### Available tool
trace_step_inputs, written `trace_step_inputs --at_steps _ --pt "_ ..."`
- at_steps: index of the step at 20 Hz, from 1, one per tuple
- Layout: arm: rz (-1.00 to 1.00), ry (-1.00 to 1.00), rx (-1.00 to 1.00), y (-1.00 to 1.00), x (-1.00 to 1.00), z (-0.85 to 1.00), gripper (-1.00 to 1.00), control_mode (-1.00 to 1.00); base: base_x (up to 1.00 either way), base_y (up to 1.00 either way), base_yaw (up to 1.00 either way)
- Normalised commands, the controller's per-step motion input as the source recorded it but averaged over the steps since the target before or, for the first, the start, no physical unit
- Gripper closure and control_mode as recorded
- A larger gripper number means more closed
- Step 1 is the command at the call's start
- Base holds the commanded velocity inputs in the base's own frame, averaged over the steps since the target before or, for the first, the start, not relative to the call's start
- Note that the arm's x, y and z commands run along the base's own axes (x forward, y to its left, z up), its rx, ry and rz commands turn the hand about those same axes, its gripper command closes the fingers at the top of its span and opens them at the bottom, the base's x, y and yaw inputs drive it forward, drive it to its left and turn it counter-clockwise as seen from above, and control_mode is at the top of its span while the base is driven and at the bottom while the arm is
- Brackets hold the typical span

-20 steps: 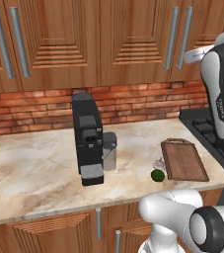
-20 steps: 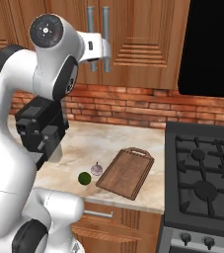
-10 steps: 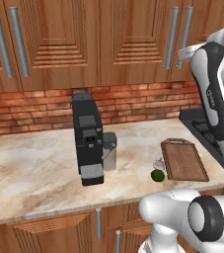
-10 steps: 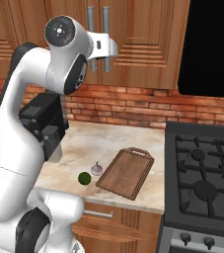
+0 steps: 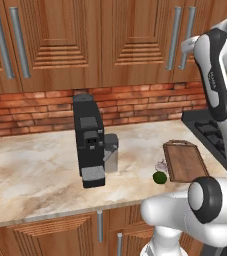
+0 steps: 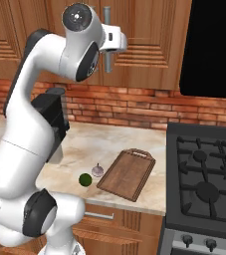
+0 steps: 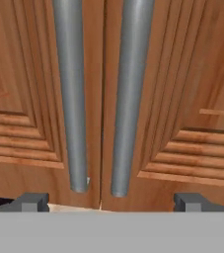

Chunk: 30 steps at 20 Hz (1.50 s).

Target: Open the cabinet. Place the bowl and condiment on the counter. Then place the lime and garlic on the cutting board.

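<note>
a: looking along the hand first: the gripper (image 7: 111, 200) has its two dark tips spread wide, one at each bottom corner of the hand view, and nothing between them. it's open and empty.

b: and just past the tips?

a: the cabinet (image 7: 182, 99), doors shut. two grey bar handles run side by side down the middle, the left handle (image 7: 70, 94) and the right handle (image 7: 130, 94), flanking the seam between the doors. both bars stand upright, and their lower ends sit just above the line between the tips.

b: so which way does the hand need to go?

a: straight ahead and a little up, i'd say. the spread of the jaws crosses the bars, which suits a vertical handle, but the hand is centred on the seam, so it would need to shift sideways to take one bar alone.

b: and the rest?

a: lower down, on the counter (image 5: 30, 170), the lime (image 6: 85, 179) and garlic (image 6: 98, 170) lie just beside the cutting board (image 6: 127, 174), off its left edge, not on it. a coffee machine (image 5: 89, 140) stands further left. bowl and condiment i can't see; i'd guess they're behind those doors.
</note>
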Motion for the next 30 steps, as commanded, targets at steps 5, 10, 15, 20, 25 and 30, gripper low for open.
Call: trace_step_inputs --at_steps 5,10,15,20,25,30 --pt "0.00 -0.03 0.00 -0.08 0.28 -0.03 -1.00 -1.00 0.00 0.00 0.00" --pt "0.00 -0.08 -0.01 -0.02 0.25 -0.07 -1.00 -1.00 0.00 0.00 0.00" --pt "0.00 -0.06 0.00 -0.04 0.29 -0.11 -1.00 -1.00 0.00 0.00 0.00" --pt "0.00 -0.01 0.03 -0.11 0.38 -0.11 -1.00 -1.00 0.00 0.00 0.00" --pt "0.00 0.00 0.04 -0.10 0.46 -0.06 -1.00 -1.00 0.00 0.00 0.00" --pt "0.00 0.00 0.04 -0.09 0.49 -0.03 -1.00 -1.00 0.00 0.00 0.00"
